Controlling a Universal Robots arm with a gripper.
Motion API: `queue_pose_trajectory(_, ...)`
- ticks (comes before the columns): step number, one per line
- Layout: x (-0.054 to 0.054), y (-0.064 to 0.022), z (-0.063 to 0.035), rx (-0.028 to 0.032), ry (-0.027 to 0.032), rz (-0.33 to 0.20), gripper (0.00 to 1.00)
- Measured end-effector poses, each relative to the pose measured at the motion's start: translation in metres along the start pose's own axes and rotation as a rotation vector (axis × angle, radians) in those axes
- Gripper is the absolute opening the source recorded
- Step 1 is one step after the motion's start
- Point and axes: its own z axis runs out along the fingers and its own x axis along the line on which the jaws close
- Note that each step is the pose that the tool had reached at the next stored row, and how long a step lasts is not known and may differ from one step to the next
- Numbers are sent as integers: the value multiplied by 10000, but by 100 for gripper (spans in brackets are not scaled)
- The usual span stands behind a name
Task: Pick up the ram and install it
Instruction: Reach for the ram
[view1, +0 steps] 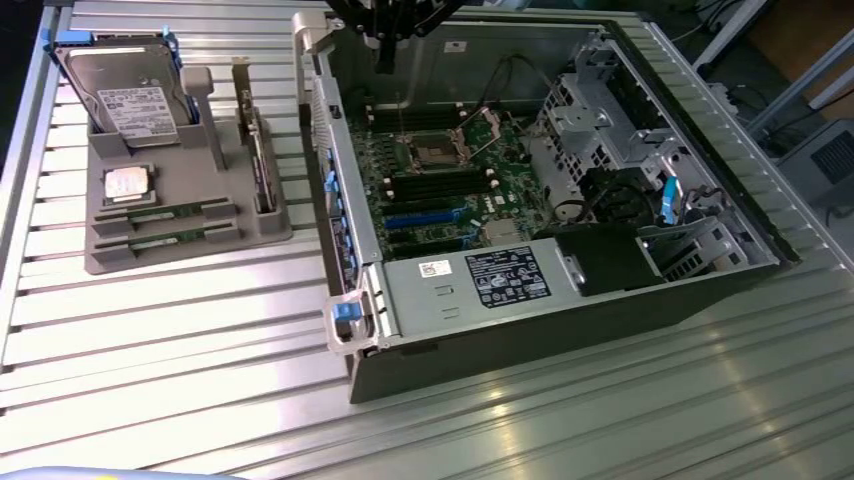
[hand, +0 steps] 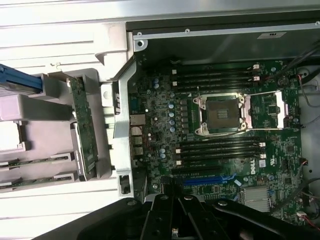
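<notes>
At the exterior view's left, a gray tray (view1: 147, 262) is seen on the slatted table (view1: 200, 340). On it, back to front, are a silver hard drive (view1: 134, 95) with blue rails, stood upright, and a processor chip (view1: 126, 185). Next come the first ram stick (view1: 163, 212) and second ram stick (view1: 163, 237), both laid flat in their slots, side by side, untouched. A dark expansion card (view1: 263, 165) is stood on edge at the tray's side nearest the case.

Right of the tray, the open computer case (view1: 534, 340) is laid on its side, with motherboard (view1: 447, 190) and CPU socket (view1: 434, 152) exposed. The gripper (view1: 384, 62) is hung over the case's far end, well apart from the tray. Its fingers are pressed together and nothing is held.

In the wrist view, the tray (hand: 30, 107), first ram stick (hand: 37, 161), second ram stick (hand: 30, 181) and expansion card (hand: 82, 125) are seen. Beside them are the motherboard (hand: 155, 115), its memory slots (hand: 220, 147) and the CPU socket (hand: 222, 112). The gripper (hand: 174, 220) is seen clenched over the board's edge.
</notes>
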Motion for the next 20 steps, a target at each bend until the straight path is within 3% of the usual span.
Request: queue_pose_trajectory(20, 265, -20, -7, 0, 0, 0, 10)
